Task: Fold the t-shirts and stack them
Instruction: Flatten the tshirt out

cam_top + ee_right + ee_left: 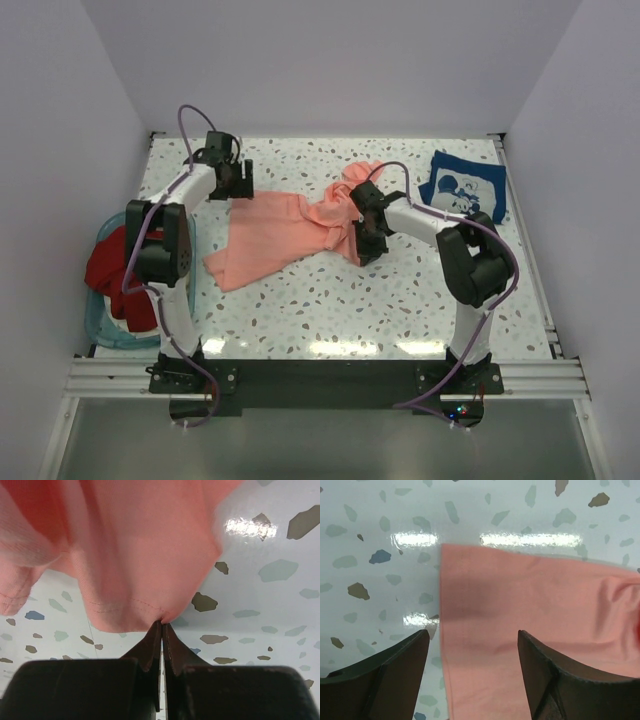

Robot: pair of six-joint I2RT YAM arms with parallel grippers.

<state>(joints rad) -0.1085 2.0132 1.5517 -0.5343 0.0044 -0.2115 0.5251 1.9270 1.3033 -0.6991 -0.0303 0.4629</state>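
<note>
The salmon-pink t-shirt (285, 235) lies rumpled on the table (300, 310), left of the navy t-shirt (463, 185). My right jaws are pinched tight on its stitched hem, at the end nearer the navy one. My left jaws gape wide, holding nothing, over the straight edge at the end farthest from it. I'd have the left straddle that edge squarely and bite deep before lifting, so the cloth tightens evenly. The navy shirt's white cartoon print shows no readable words.
</note>
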